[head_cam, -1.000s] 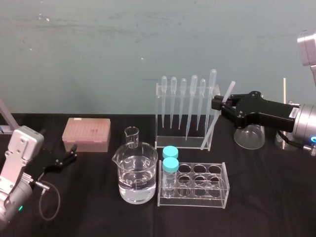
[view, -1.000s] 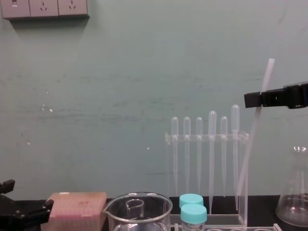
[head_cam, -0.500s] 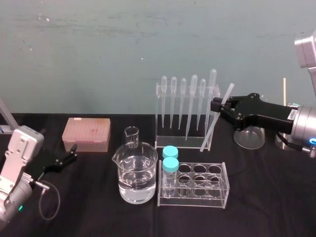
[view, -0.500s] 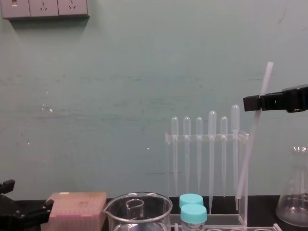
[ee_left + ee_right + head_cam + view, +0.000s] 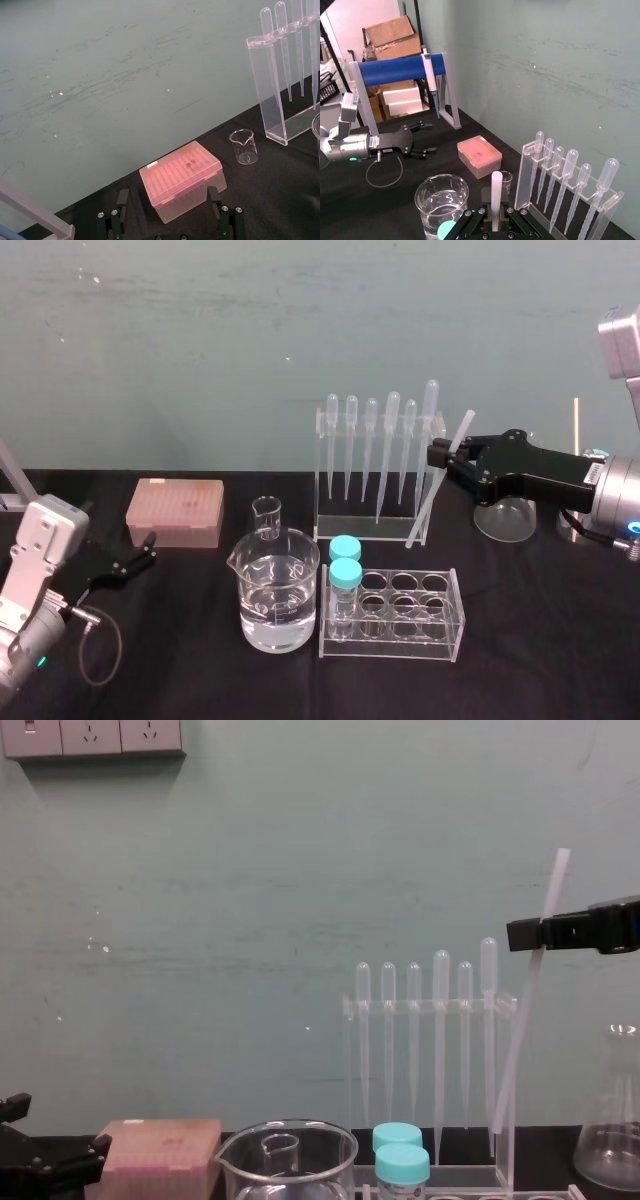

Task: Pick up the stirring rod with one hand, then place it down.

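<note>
By rack (image 5: 322, 480) edge, right hand (image 5: 447, 453) clasps stirring rod (image 5: 430, 502), apparently aloft

The stirring rod (image 5: 428, 502) looks like smooth, translucent milky-white plastic with a dull sheen. The right gripper (image 5: 440, 454) closed on it is matt black; whether metal or plastic I cannot tell. At nine o'clock from the rod the pipette rack (image 5: 365, 531) is clear glossy acrylic, as is the tube rack (image 5: 440, 632) at six o'clock, while the beaker (image 5: 278, 590) is shiny clear glass, the tip box (image 5: 175, 512) frosted pink plastic, and the table (image 5: 180, 670) matt black.
</note>
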Controlling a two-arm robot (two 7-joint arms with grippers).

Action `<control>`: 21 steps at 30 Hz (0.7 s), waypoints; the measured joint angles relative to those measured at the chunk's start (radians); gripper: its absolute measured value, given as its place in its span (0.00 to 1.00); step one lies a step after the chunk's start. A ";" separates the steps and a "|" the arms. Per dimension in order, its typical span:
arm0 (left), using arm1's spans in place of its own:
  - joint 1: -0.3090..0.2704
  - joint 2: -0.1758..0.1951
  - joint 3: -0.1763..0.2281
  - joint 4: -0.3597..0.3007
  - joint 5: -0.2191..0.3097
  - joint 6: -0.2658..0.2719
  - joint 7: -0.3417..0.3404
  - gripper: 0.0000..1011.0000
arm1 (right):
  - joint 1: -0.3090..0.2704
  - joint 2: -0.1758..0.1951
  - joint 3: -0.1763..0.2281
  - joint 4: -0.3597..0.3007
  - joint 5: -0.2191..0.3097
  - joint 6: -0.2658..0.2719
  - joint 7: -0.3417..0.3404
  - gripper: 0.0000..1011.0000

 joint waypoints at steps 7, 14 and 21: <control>0.000 0.000 0.000 0.000 0.000 0.000 0.000 0.99 | -0.003 0.004 0.002 -0.001 0.002 -0.002 0.001 0.07; 0.000 0.000 0.000 0.000 0.000 0.000 0.000 0.99 | -0.007 0.008 0.003 -0.002 0.003 -0.005 0.004 0.07; 0.000 0.000 0.000 0.000 0.000 0.000 0.000 0.99 | -0.007 0.008 0.000 -0.001 0.002 -0.002 0.006 0.07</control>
